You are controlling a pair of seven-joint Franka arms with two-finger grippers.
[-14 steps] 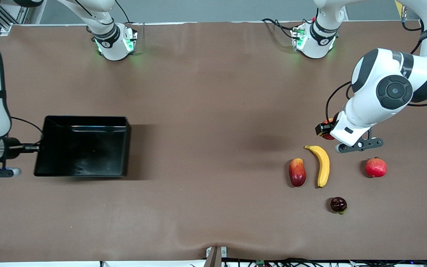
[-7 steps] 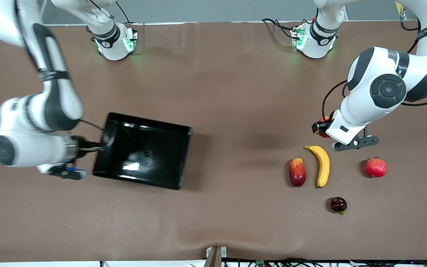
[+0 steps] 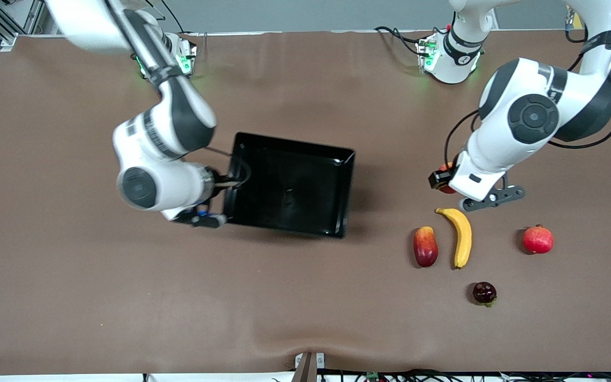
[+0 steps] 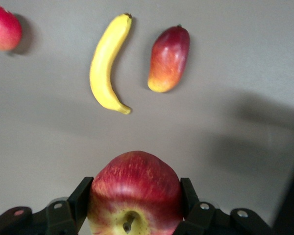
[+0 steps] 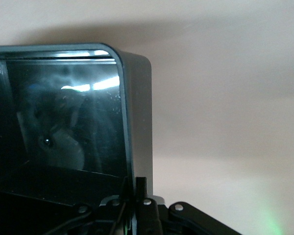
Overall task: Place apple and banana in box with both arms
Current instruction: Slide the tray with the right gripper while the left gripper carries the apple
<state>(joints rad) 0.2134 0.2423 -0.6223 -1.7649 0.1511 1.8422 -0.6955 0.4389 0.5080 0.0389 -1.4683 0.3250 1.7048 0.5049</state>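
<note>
Left gripper is clamped on the apple, and the box sits at its 9 o'clock, pinched by the right gripper.

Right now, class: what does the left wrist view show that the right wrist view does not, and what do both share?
Only the left wrist view shows the left gripper shut on the apple, with the banana, mango and a red fruit on the table below. Only the right wrist view shows the right gripper clamping the box wall. Both share the brown table.
</note>
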